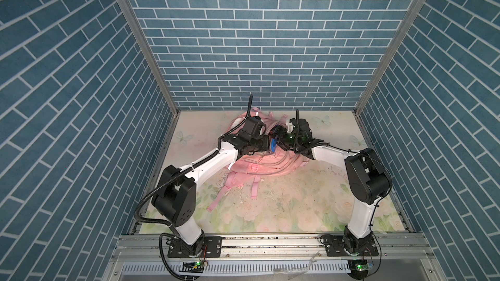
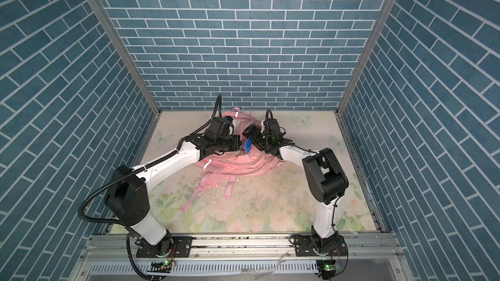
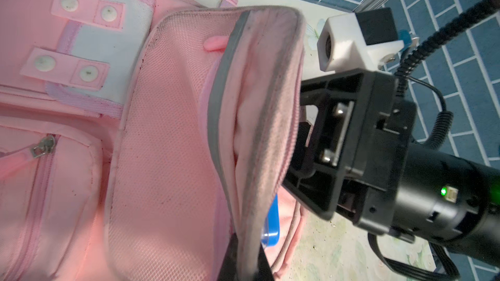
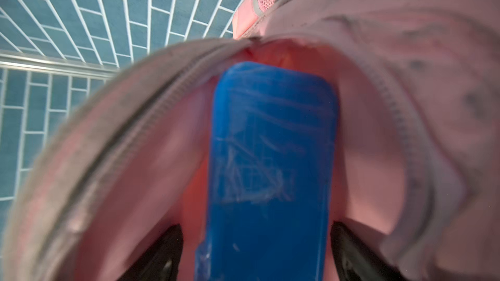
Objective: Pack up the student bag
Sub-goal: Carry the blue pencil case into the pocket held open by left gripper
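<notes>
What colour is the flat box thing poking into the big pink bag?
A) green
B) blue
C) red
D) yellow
B, because the flat box sitting in the open mouth of the student bag is bright blue in the right wrist view.
</notes>
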Controlling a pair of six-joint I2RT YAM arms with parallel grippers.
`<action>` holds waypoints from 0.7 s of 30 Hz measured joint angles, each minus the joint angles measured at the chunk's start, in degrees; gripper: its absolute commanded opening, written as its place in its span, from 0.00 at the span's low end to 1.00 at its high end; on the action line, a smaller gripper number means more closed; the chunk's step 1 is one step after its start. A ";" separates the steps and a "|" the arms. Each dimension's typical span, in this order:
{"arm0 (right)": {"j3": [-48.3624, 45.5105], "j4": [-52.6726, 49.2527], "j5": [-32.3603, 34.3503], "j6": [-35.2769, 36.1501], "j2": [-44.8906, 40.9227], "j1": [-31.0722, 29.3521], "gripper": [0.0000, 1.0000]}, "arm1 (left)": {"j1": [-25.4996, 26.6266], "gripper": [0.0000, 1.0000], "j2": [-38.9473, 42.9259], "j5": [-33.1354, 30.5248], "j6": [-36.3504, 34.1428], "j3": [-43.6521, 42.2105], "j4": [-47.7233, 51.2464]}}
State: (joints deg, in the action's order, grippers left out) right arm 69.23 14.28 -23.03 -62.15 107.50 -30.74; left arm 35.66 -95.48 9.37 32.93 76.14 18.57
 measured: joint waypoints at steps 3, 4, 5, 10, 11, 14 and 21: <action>0.00 -3.93 1.09 4.00 -1.86 0.04 0.88 | 0.00 0.00 0.00 0.70 0.35 0.00 0.00; 0.00 -5.22 1.70 5.53 -2.56 0.04 0.89 | -0.02 0.00 0.00 0.90 0.46 0.00 0.00; 0.00 -6.27 2.23 6.82 -3.13 0.04 0.89 | -0.07 0.00 0.00 1.03 0.50 0.00 0.00; 0.02 -9.60 4.35 13.57 -5.14 0.07 0.75 | -0.50 0.00 0.00 1.88 0.57 0.00 0.07; 0.13 -10.01 4.48 14.78 -5.25 0.07 0.70 | -0.57 0.00 0.00 2.14 0.52 0.00 0.09; 0.70 -10.47 4.37 17.35 -5.25 0.13 0.49 | -0.66 0.00 0.00 2.78 0.48 0.00 0.15; 2.47 -8.72 3.32 21.09 -3.23 -0.22 0.23 | -0.66 0.00 0.00 3.45 -0.52 0.00 0.68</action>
State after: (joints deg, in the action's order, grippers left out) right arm 71.70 5.56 -19.70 -41.06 104.27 -30.96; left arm 35.00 -95.48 12.82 32.40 76.14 19.25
